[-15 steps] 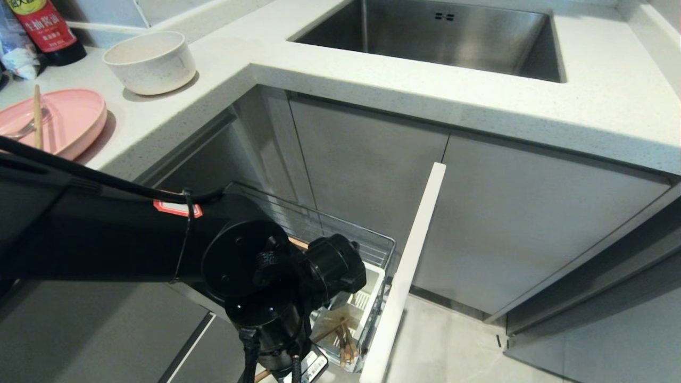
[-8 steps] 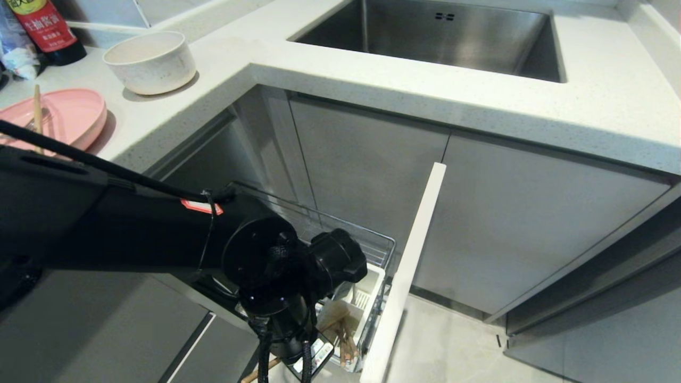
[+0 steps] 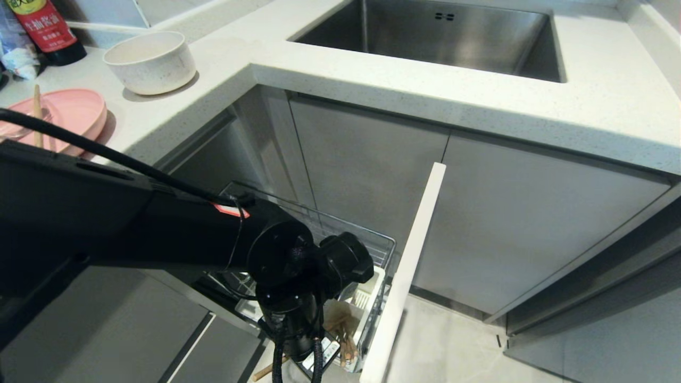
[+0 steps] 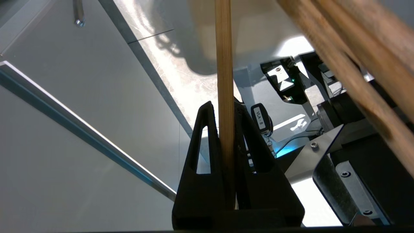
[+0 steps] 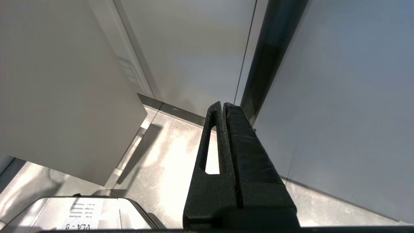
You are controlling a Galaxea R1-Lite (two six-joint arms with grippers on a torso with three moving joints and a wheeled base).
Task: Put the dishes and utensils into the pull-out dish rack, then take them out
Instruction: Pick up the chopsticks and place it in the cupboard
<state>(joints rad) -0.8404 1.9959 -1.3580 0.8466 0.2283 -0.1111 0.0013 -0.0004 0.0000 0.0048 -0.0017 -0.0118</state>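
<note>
left wrist view: left pincer (image 4: 226,110) pinching one light wooden chopstick (image 4: 223,64) between its black fingers (image 4: 202,152), stick running straight out past the tips. more brown wooden sticks (image 4: 355,64) cross close beside it, blurred. grey cabinet panel on one side of the pincer, robot base with a tag on the other, floor tiles beyond. head view: left arm (image 3: 159,234) reaches down over the pull-out dish rack (image 3: 346,234), pincer itself hidden under the wrist; white utensil caddy (image 3: 367,298) just beside the wrist, wooden sticks standing in it. narrow cabinet front (image 3: 409,266) of the rack stands just past the caddy. well above and behind the arm, on the worktop (image 3: 372,90), pink plate (image 3: 74,114) with another chopstick (image 3: 37,114) lying on it; fork there too hidden to tell. cream speckled bowl (image 3: 151,61) sits beyond the plate, apart from it. steel sink (image 3: 441,37) far off. right wrist view: right pincer (image 5: 224,106) pressed together, holding nothing, down by grey cabinet doors and floor.
</note>
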